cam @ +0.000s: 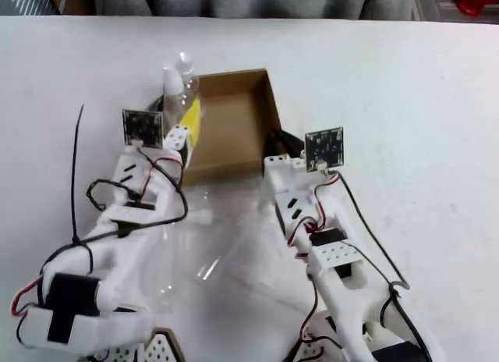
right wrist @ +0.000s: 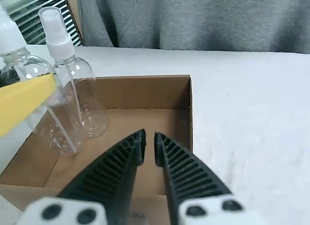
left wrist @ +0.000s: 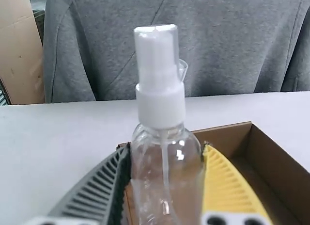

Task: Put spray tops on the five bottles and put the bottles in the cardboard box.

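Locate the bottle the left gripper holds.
High view: upright in the left gripper, the bottle is at the cardboard box's left edge, beside another capped bottle.

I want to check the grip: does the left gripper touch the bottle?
Touching. The left wrist view shows both fingers of the left gripper pressing against the sides of the bottle.

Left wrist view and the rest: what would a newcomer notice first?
A clear plastic bottle with a white spray top is clamped upright in the left tool at the edge of the brown cardboard box. A second such bottle appears to stand inside the box, and the black-fingered right tool is slightly open and empty beside it.
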Action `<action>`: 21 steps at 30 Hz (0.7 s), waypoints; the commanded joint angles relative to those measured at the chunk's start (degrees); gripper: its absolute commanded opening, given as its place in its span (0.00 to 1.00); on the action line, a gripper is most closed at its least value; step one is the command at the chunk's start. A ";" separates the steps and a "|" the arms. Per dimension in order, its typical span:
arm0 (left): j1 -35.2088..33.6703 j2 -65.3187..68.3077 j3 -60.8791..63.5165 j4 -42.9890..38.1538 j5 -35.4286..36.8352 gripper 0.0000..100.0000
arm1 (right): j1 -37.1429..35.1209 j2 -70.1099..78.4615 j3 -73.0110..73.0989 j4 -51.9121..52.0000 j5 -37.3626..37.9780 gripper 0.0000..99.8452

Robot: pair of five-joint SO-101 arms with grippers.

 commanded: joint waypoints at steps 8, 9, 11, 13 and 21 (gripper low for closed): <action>0.66 6.29 -4.75 -7.82 -0.62 0.02 | 0.13 -1.63 -3.08 0.31 -0.35 0.01; 0.57 6.99 -5.45 -7.56 -0.62 0.02 | 0.13 -1.63 -3.08 0.31 -0.35 0.01; 0.22 8.75 -6.77 -7.56 -0.62 0.02 | 0.13 -1.63 -2.99 0.31 -0.35 0.01; 0.22 10.68 -7.74 -7.56 -0.70 0.02 | 0.13 -1.63 -2.99 0.31 -0.35 0.01; 0.22 12.70 -7.82 -7.91 -0.70 0.02 | 0.13 -1.63 -2.99 0.31 -0.35 0.01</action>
